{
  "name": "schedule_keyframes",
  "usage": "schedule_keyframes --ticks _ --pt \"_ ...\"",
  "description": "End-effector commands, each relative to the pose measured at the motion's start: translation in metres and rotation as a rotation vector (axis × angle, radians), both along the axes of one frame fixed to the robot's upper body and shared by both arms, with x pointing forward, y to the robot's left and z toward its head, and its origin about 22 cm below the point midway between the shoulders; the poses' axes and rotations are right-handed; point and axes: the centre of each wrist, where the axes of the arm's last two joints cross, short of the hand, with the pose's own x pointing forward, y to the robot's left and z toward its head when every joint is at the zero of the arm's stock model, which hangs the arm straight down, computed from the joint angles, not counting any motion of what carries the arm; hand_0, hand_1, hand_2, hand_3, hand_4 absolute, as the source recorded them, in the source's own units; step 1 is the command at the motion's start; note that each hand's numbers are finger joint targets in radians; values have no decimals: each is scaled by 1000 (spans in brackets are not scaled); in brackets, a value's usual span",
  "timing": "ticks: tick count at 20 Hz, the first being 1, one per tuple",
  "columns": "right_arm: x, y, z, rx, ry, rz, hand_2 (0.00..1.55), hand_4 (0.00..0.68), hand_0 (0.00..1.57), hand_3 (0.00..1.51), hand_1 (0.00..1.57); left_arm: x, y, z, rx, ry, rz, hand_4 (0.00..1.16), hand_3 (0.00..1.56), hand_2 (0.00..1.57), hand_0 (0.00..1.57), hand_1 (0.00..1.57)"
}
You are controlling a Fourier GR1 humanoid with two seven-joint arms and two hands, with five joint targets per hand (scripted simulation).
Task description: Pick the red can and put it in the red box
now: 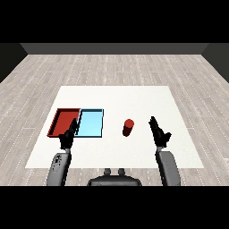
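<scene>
Place: you are looking at a bare test room, more a lab bench setup than a home or kitchen.
Floor: pale grey wood planks are running across the whole room, far to near.
Walls: dark, plain walls are closing off the far side, carrying no shelves or fittings.
Table: a plain white table is standing alone in the middle of the floor.
Props: a red tray and a light blue tray are lying side by side at the table's left, with a red can standing to their right, which is telling you this is a sorting exercise.
</scene>
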Motion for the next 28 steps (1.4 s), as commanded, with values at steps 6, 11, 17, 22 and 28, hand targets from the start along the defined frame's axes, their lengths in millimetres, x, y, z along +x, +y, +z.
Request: schedule_keyframes --ticks 6,11,17,22,28 --pt "19 -65 -15 -8 44 -46 0 0 0 0 0 17 -18 5 -50 14 -2 0 0 0 0 0" --pt "6 -46 -16 60 -289 24 0 0 0 0 0 12 -16 30 -162 -442 -57 0 0 0 0 0" --pt "25 -58 -9 61 -312 30 0 0 0 0 0 1 -28 8 -128 -438 -35 0 0 0 0 0" --pt "14 -73 5 49 -300 39 0 0 0 0 0 7 -6 -7 -160 -456 -34 0 0 0 0 0" --pt "23 -32 -5 39 -272 40 0 0 0 0 0 17 -14 -13 -185 -454 -51 0 0 0 0 0"
